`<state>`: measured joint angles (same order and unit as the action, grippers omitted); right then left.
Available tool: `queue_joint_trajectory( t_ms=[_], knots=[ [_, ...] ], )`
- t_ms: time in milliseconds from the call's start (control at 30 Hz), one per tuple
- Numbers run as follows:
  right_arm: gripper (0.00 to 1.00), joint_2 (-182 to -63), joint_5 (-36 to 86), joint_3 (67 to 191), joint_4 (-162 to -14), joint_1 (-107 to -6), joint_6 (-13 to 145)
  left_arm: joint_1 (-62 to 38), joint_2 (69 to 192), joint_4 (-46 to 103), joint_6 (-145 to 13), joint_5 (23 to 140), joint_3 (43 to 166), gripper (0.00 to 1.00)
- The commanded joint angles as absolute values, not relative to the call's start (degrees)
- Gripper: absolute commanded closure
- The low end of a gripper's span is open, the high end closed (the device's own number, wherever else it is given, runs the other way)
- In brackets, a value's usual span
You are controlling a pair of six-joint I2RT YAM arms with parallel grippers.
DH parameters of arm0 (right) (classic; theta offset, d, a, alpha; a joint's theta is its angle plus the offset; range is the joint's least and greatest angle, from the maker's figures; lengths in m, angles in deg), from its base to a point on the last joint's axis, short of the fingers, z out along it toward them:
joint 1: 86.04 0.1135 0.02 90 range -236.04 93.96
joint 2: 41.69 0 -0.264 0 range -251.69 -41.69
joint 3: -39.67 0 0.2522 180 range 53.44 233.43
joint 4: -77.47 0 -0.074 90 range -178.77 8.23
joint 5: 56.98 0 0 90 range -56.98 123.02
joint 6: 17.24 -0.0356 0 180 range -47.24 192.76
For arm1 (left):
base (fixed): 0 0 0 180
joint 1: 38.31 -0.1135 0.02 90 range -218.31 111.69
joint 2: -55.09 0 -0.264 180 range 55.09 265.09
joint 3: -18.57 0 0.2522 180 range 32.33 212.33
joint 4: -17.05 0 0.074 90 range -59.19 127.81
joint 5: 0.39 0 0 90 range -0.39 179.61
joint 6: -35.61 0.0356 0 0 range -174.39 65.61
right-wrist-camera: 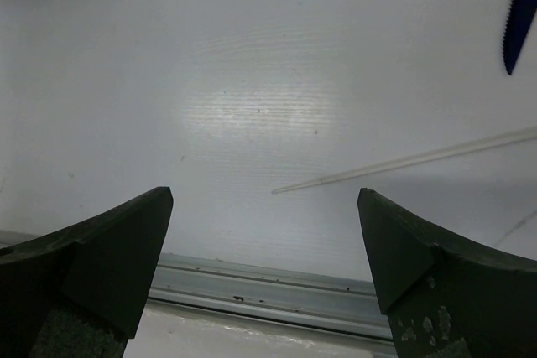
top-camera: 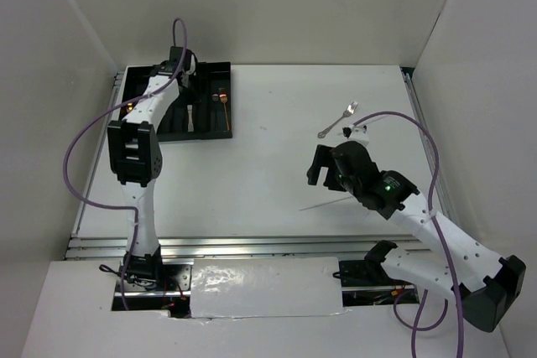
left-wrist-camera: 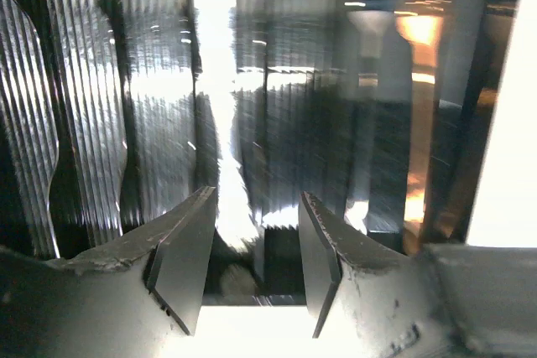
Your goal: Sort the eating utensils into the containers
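The black cutlery tray [top-camera: 211,130] lies at the far left of the table. My left gripper [top-camera: 186,73] hangs low over its slots, open; in the left wrist view [left-wrist-camera: 258,199] a pale silver utensil in a slot shows between the fingers. A copper-gold utensil [top-camera: 223,98] lies in the right slot and shows again in the left wrist view [left-wrist-camera: 419,90]. A silver fork [top-camera: 340,119] lies on the table at the far right. My right gripper [top-camera: 323,175] is wide open and empty above the table [right-wrist-camera: 265,199]. A dark serrated knife blade [right-wrist-camera: 518,14] shows at the top right.
A thin pale stick [top-camera: 323,204] lies on the table under my right gripper and shows in the right wrist view [right-wrist-camera: 403,161]. The table's grey metal rail [right-wrist-camera: 252,278] runs along its near edge. White walls close in the table on three sides.
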<state>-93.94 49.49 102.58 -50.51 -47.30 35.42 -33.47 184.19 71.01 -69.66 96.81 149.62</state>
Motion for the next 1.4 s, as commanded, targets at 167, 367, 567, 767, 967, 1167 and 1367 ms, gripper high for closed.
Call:
queue_joint_trajectory(
  t_ms=[167,367,567,767,967,1167,1367],
  knots=[
    [0.00,-89.3,56.1,98.4,-39.8,-47.2,22.6,-22.2,163.9,69.6,-69.1,90.8,142.8,0.45],
    [0.01,-90.3,55.4,90.1,-37.0,-47.5,7.4,-13.8,154.4,66.1,-72.9,88.1,125.3,0.45],
    [0.04,-93.5,49.7,84.2,-49.5,-48.3,10.6,-9.6,146.3,62.4,-75.0,87.1,113.0,0.42],
    [0.00,-103.2,44.2,83.3,-66.4,-49.0,21.1,-9.8,139.2,63.6,-76.6,91.0,107.0,0.41],
    [0.00,-118.2,40.0,89.1,-69.9,-50.4,25.7,-15.5,135.8,69.7,-73.5,92.8,109.2,0.39],
    [0.00,-126.3,41.0,94.6,-73.7,-53.1,29.4,-20.9,130.9,70.3,-73.1,91.7,109.3,0.40],
    [0.00,-140.7,37.1,114.3,-71.5,-59.4,38.7,-23.8,130.2,71.2,-73.3,90.3,109.5,0.39]
  ],
)
